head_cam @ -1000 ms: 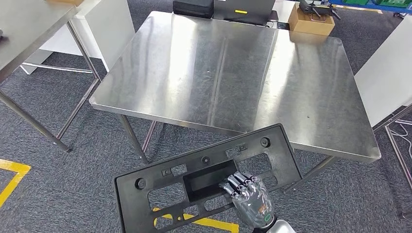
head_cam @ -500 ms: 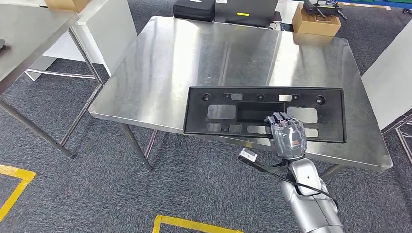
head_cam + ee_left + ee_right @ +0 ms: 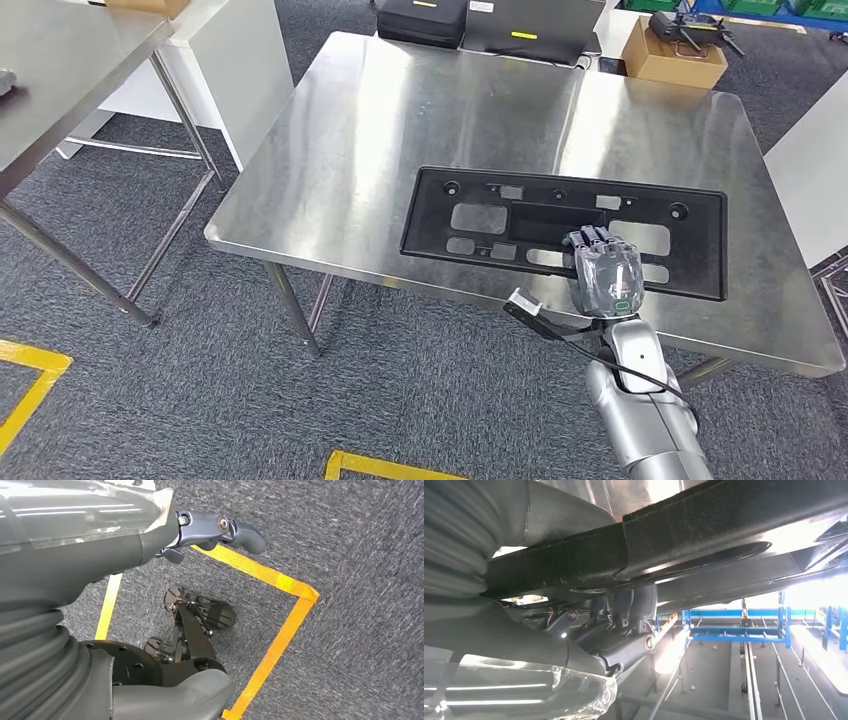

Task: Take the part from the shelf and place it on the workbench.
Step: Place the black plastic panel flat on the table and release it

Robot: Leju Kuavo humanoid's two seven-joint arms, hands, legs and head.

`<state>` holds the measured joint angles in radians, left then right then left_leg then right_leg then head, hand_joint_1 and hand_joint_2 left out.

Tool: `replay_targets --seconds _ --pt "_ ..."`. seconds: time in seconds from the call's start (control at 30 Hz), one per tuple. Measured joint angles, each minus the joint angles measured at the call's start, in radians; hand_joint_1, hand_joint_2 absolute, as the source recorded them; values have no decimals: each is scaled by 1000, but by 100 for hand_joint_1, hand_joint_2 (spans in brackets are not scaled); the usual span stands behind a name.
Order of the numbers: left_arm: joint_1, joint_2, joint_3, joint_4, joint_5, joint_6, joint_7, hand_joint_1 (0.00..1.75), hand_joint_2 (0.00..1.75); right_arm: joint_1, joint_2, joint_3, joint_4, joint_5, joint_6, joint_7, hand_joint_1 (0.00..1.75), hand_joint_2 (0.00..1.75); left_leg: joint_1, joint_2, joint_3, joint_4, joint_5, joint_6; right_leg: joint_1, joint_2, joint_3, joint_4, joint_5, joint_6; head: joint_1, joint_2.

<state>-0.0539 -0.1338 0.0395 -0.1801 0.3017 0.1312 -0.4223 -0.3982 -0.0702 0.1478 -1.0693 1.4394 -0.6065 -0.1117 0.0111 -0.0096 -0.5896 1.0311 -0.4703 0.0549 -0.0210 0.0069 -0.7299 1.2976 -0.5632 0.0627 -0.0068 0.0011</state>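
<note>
From the head camera I see the long black plastic panel with rectangular cut-outs (image 3: 560, 228) held just above the brushed steel workbench (image 3: 400, 130), toward its near edge and right of centre. My right hand (image 3: 605, 272) sits on the panel's near rail, fingers curled over the edge and into one of the openings, so I read it as gripping the part. The silver forearm runs back toward me with a black cable and small camera fixed to it.

The right wrist camera gives me what the head view cannot: the underside of the grip, where dark fingers (image 3: 624, 615) wrap round the black panel edge (image 3: 704, 525) that crosses the frame.

The left wrist camera looks down at grey carpet (image 3: 360, 580) marked with yellow floor tape (image 3: 280, 630). My left hand (image 3: 220, 530) hangs beside my body, its grey thumb stretched out with nothing in it; I cannot tell how the other fingers lie.

A brown cardboard box (image 3: 685, 55) sits beyond the far right corner of the workbench.
</note>
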Motion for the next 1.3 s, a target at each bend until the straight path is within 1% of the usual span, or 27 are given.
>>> replay_targets --seconds 0.03,0.07,0.13,0.17,0.2,0.27,0.33,0.4,0.43,0.47,0.5,0.53,0.57,0.63,0.67,0.73,0.8,0.87,0.93,0.97,1.0,1.03,1.1,1.13,1.17,1.23,1.3 --pt "0 0 0 0 0 0 0 0 175 0 0 -1 2 1 0 2 175 175 -2 -1 7 0 -4 0 3 0 16 -53 33 4 0 0" --pt "0 0 -1 0 0 -2 0 0 175 -2 1 -2 4 3 2 5 175 175 -4 -2 13 0 -9 -1 7 -1 46 -130 73 5 0 0" --pt "-1 -1 -3 0 -4 -5 0 0 175 -8 1 -8 10 11 11 16 175 175 -9 -4 21 0 -19 -7 19 -2 99 -253 127 -6 0 0" --pt "-1 -2 -5 0 -6 -8 0 0 175 -14 1 -14 15 15 17 22 175 175 -11 -5 22 0 -23 -11 24 -3 109 -279 136 -16 0 0" --pt "-2 -2 -7 0 -8 -11 0 0 175 -21 0 -23 24 20 23 29 175 175 -13 -5 22 0 -26 -15 28 -3 111 -284 136 -25 0 0" --pt "-2 0 -10 0 -10 -15 0 0 175 -40 -2 -43 48 27 34 42 175 175 -11 -4 23 1 -32 -24 20 -2 115 -291 137 -38 0 0" --pt "-3 2 -11 0 -12 -16 1 0 175 -69 -3 -70 82 29 47 51 175 175 -9 -1 0 51 -60 -34 8 -2 128 -299 137 -55 -2 0" --pt "-3 4 -11 0 -12 -16 2 0 175 -99 -5 -101 122 27 62 60 175 175 -4 1 -65 171 -112 -43 6 -3 136 -301 132 -70 -5 0" --pt "-2 4 -11 0 -12 -17 3 0 175 -111 -6 -117 142 27 72 68 175 175 -1 2 -102 231 -131 -48 6 -3 138 -301 129 -73 -5 0" --pt "-2 5 -11 0 -12 -17 3 0 175 -122 -8 -133 163 27 85 81 175 175 3 3 -128 264 -132 -52 6 -3 141 -300 126 -74 -5 0" --pt "-1 6 -11 0 -11 -18 3 0 175 -133 -11 -150 186 29 97 96 175 175 6 4 -138 263 -114 -55 6 -1 144 -300 124 -73 -6 0" --pt "-2 7 -11 0 -10 -20 2 0 175 -143 -15 -166 211 30 106 109 175 175 9 6 -127 224 -79 -57 5 0 148 -299 120 -69 -7 0" --pt "-3 8 -11 0 -9 -22 0 0 175 -153 -21 -183 235 32 111 118 175 175 12 7 -103 159 -36 -57 4 1 153 -297 115 -64 -7 0" --pt "-6 9 -11 0 -9 -26 -1 0 175 -176 -38 -216 280 32 111 120 175 175 13 6 -53 47 12 -53 8 1 156 -292 105 -50 -7 0" --pt "-7 9 -11 0 -9 -28 -1 0 175 -187 -46 -229 299 33 111 119 175 175 11 5 -40 21 17 -49 10 1 155 -290 102 -43 -6 0" --pt "-11 9 -11 -1 -10 -32 -2 0 175 -203 -59 -249 328 36 110 116 175 175 4 3 -31 11 10 -34 16 1 154 -293 100 -31 -4 0" --pt "-14 8 -11 -1 -12 -34 -3 0 175 -208 -67 -261 343 40 109 114 175 175 2 3 -22 2 10 -18 14 0 148 -281 92 -21 -4 0" --pt "-18 7 -11 -1 -15 -35 -6 0 175 -210 -73 -270 355 42 109 112 175 175 4 4 -12 -6 9 -2 8 -1 104 -196 59 -18 -2 0" --pt "-21 6 -12 -1 -17 -37 -9 0 175 -208 -77 -278 364 42 109 111 175 175 3 4 -4 -7 3 6 6 -1 28 -58 17 -16 0 0" --pt "-22 5 -12 -1 -17 -37 -10 0 175 -204 -78 -282 367 43 109 111 175 175 3 3 0 -7 -1 7 4 -1 -3 -12 10 -11 1 0" --pt "-22 4 -12 -1 -17 -38 -12 0 175 -201 -79 -286 368 44 110 111 175 175 4 2 5 -7 -6 6 2 -2 -18 -2 19 -3 2 0" --pt "-22 3 -12 -1 -17 -39 -13 0 175 -199 -79 -289 369 46 110 111 175 175 4 2 12 -6 -11 4 -2 -2 -11 -35 45 8 2 0" --pt "-23 1 -12 -1 -17 -40 -14 0 175 -198 -78 -293 370 51 112 111 175 175 6 1 27 -6 -25 -6 -10 -7 45 -176 117 27 3 0" --pt "-24 0 -12 -1 -17 -40 -15 0 175 -200 -78 -294 370 54 115 111 175 175 4 1 33 -6 -31 -12 -8 -8 73 -237 141 28 5 0" --pt "-26 -1 -12 -1 -17 -40 -16 0 175 -201 -78 -295 371 56 118 112 175 175 3 1 36 -7 -36 -18 -4 -8 91 -272 151 22 5 0" --pt "-28 -2 -12 -1 -18 -39 -15 0 175 -204 -78 -297 372 59 124 114 175 175 0 1 40 -10 -42 -27 4 -6 100 -284 149 1 5 0" --pt "-30 -2 -12 -1 -20 -34 -8 0 175 -207 -79 -301 375 60 124 114 175 175 3 3 40 -5 -49 -35 -2 -5 103 -285 145 -16 3 0"
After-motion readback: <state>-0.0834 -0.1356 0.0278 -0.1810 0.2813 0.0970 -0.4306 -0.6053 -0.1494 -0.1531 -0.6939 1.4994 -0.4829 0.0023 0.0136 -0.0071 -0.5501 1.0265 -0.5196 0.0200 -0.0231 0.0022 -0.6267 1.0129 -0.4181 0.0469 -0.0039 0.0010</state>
